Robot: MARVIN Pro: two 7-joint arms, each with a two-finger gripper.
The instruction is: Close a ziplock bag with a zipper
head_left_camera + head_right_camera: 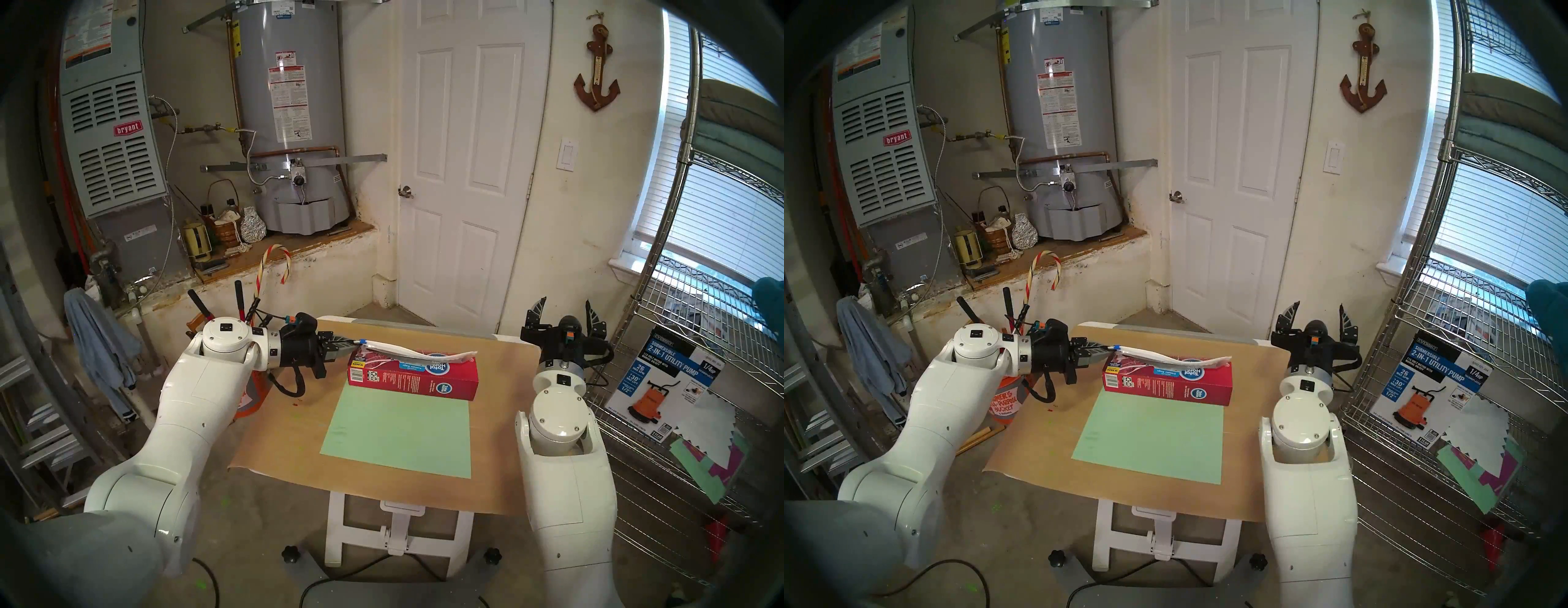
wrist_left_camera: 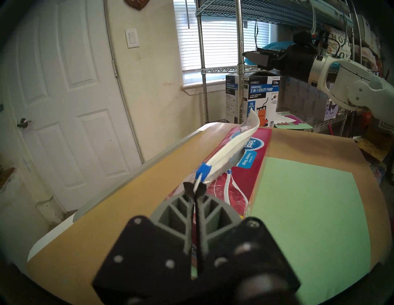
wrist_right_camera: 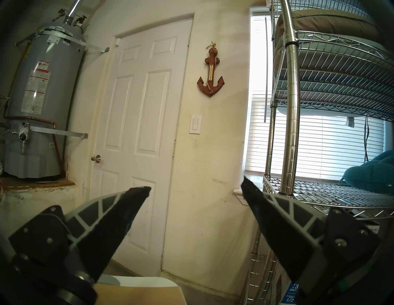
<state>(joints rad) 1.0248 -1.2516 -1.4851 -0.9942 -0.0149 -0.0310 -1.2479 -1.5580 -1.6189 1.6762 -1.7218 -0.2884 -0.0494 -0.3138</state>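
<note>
The ziplock bag lies along the top of a red box, its whitish band raised at the left end. The blue zipper sits at that left end. My left gripper reaches in level from the left, shut on the white tip of the bag's band just outside the zipper. My right gripper stands open and empty, pointing forward beyond the table's right edge.
A green sheet lies on the brown paper-covered table in front of the red box. A wire shelf with a pump carton stands close to the right arm. An orange bucket sits left of the table.
</note>
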